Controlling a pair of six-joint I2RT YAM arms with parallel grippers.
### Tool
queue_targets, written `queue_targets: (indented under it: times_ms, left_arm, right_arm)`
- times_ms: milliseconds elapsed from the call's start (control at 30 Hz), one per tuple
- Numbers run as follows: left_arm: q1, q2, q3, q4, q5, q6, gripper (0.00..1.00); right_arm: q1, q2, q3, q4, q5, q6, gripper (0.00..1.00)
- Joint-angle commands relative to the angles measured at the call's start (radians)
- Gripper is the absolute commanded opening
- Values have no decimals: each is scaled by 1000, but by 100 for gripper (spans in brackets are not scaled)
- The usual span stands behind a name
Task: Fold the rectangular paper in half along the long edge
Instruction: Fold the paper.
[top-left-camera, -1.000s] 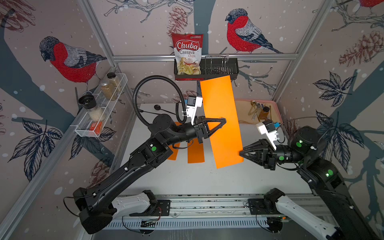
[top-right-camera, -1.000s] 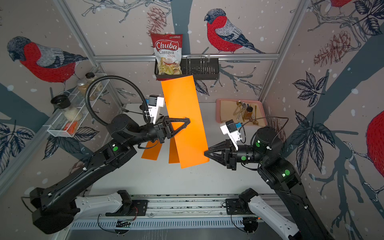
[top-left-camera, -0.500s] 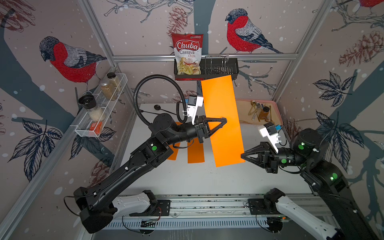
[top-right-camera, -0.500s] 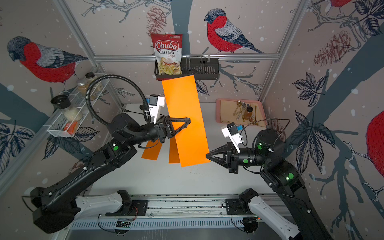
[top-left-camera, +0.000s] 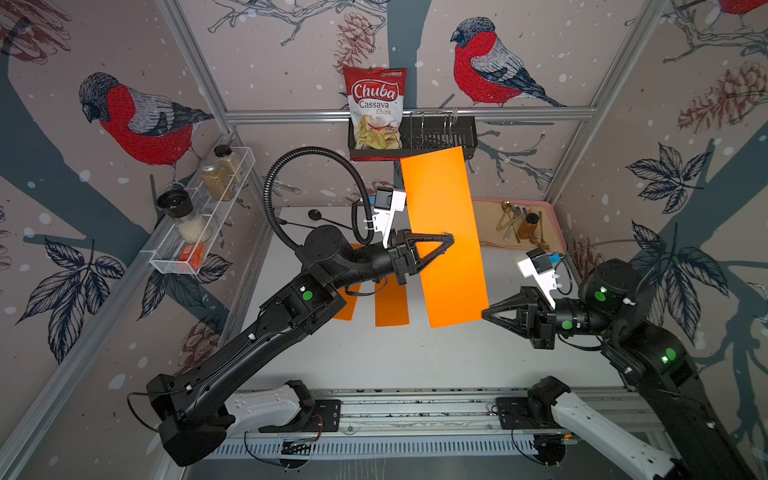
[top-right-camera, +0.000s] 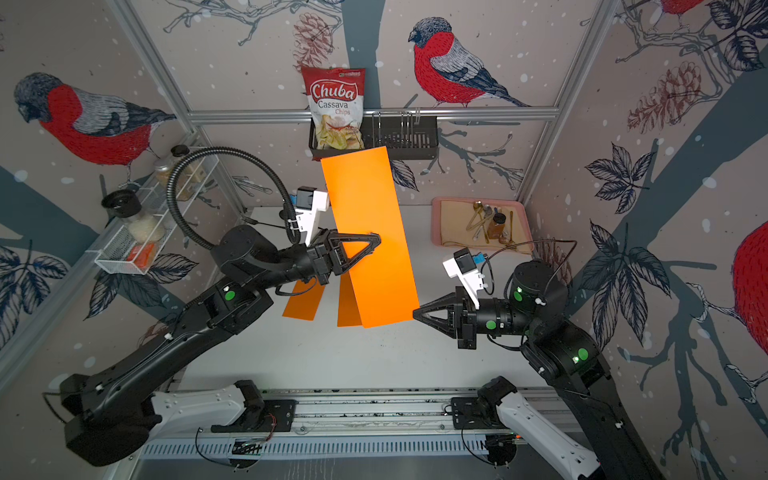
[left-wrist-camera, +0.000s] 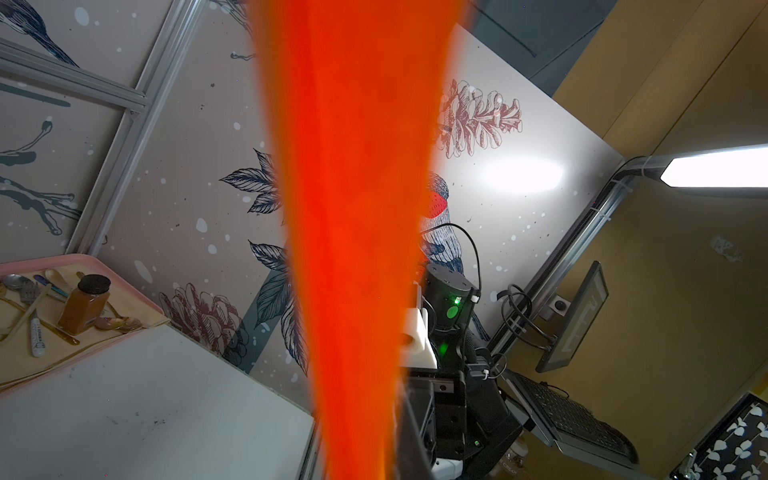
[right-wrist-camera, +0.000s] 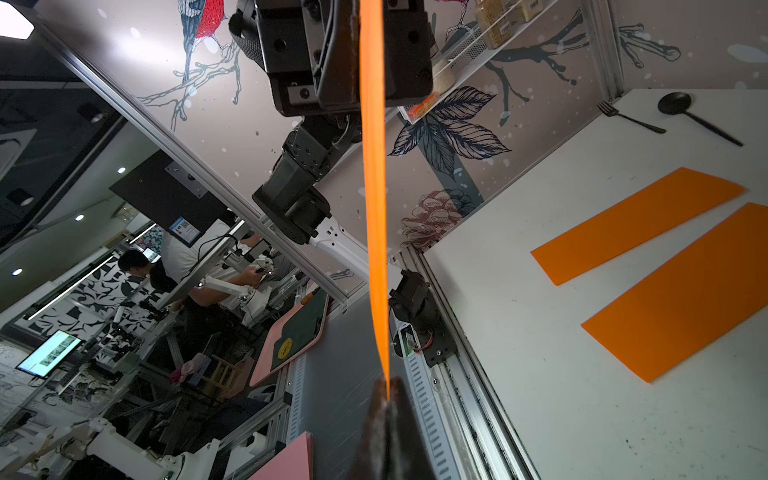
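Observation:
An orange rectangular paper (top-left-camera: 444, 216) (top-right-camera: 370, 216) hangs in the air above the table, flat and facing the top camera in both top views. My left gripper (top-left-camera: 451, 239) (top-right-camera: 377, 240) is shut on it about halfway along its length, well in from the left long edge. My right gripper (top-left-camera: 485, 311) (top-right-camera: 415, 312) is shut on its near right corner. In the left wrist view the paper (left-wrist-camera: 353, 208) is a blurred orange band running away from the jaws. In the right wrist view the paper (right-wrist-camera: 374, 208) shows edge-on, pinched at my right gripper (right-wrist-camera: 387, 399).
Two narrower orange strips (top-left-camera: 390, 299) (top-left-camera: 347, 301) lie on the white table under the left arm. At the back right stands a pink tray (top-left-camera: 555, 224) with a jar and utensils. A black ladle (top-left-camera: 316, 215) lies at the back left. A chips bag (top-left-camera: 376, 108) sits in a wall rack.
My right gripper has moved slightly to the right and toward the front with the paper's corner. The paper has shifted a little with it. The left gripper has hardly moved.

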Motion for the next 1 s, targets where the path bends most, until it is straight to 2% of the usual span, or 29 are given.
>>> queue_targets:
  times_ms: [0, 33, 167, 233, 267, 300, 367, 400, 567, 633, 667, 733, 833, 900, 933, 967]
  left_arm:
    - [2, 0, 10, 13, -4, 18, 0]
    - [1, 0, 10, 12, -4, 19, 0]
    - [2, 4, 17, 7, -5, 24, 0]
    - [1, 7, 20, 5, -5, 28, 0]
    - [1, 8, 21, 4, -5, 27, 0]
    - [1, 8, 22, 6, -6, 29, 0]
    - [1, 10, 22, 4, -5, 30, 0]
    - [2, 9, 23, 3, -5, 29, 0]
    - [1, 7, 25, -1, -6, 32, 0]
    - [2, 7, 27, -2, -7, 34, 0]
    - [1, 6, 28, 0, -5, 34, 0]
    - [2, 7, 27, -3, -6, 34, 0]
    - [1, 4, 25, -7, -11, 36, 0]
    - [3, 1, 20, -12, -16, 40, 0]
    - [4, 1, 17, -16, -19, 42, 0]
    - [5, 1, 13, -18, -23, 44, 0]
  right_arm:
    - [1, -4, 10, -9, 15, -7, 8]
    - [2, -4, 11, -14, 12, -9, 0]
    - [1, -20, 18, -28, 33, -7, 0]
    - [1, -18, 16, -41, 37, -6, 17]
    - [1, -17, 13, -48, 34, -7, 21]
    - [1, -20, 4, -48, 28, -5, 20]
    - [2, -28, -6, -47, 29, -3, 4]
    - [1, -31, -6, -49, 31, -4, 0]
    - [2, -37, 4, -57, 42, -3, 0]
    - [2, -29, 8, -67, 51, -9, 25]
    - [3, -26, 5, -71, 50, -13, 22]
    - [2, -30, 2, -70, 60, -18, 0]
    - [2, -36, 17, -78, 76, -22, 0]
    - [3, -27, 49, -109, 122, -36, 5]
    - [1, -25, 60, -121, 132, -42, 12]
    - [2, -25, 74, -129, 150, -51, 28]
